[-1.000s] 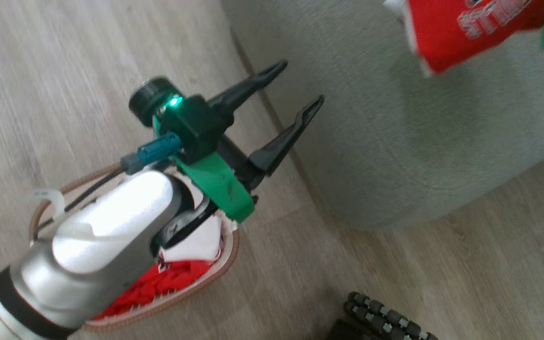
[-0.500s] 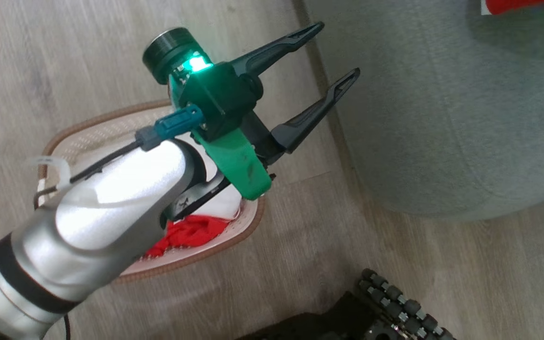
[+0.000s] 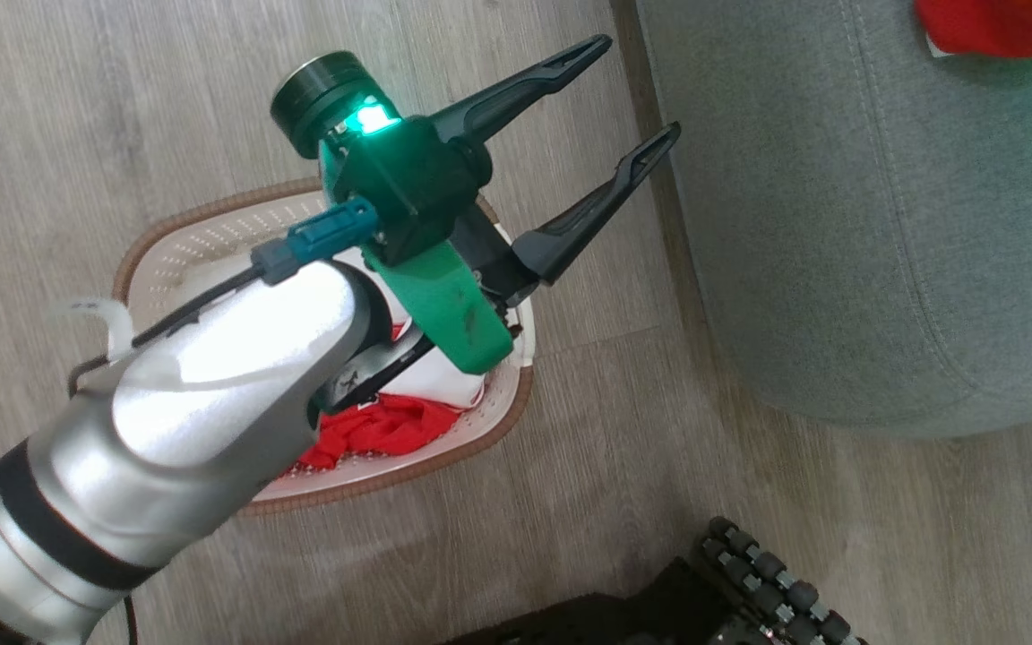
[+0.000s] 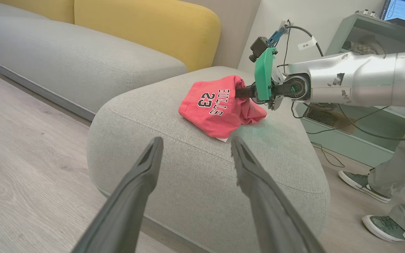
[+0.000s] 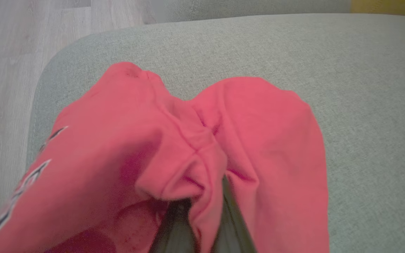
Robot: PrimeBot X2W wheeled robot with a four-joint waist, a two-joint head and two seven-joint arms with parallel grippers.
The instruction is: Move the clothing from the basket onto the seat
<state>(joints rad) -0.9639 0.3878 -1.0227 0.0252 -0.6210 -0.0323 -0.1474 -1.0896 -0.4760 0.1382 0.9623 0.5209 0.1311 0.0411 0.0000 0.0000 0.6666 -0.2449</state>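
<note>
1. A red garment [image 4: 220, 109] with "BULLS 23" printed in white, dark-outlined characters lies bunched on top of the seat [image 4: 188, 168], near its far side in the left wrist view.
2. The right gripper [image 5: 204, 214] has its two dark fingers [image 5: 176, 225] drawn close together, with a fold of the garment's hem pinched between them; the fingertips are buried in the cloth.
3. More clothing [image 3: 373, 430], red with a white piece beside it, lies in the basket [image 3: 211, 237], partly hidden under the left forearm.
4. The basket stands on the wooden floor [image 3: 77, 107], near the seat's edge but apart from it.
5. The left gripper [image 3: 637, 90] hangs above the basket's seat-side rim, its fingers spread wide with nothing between them, pointing toward the seat.
6. Behind the seat, the left wrist view shows a longer grey sofa section with a yellow back cushion [image 4: 146, 28].
7. A person's legs and shoes [image 4: 364, 184] stand on the floor past the right arm.
8. A dark roller wheel [image 3: 767, 573] of the robot's base shows at the head view's bottom edge.
</note>
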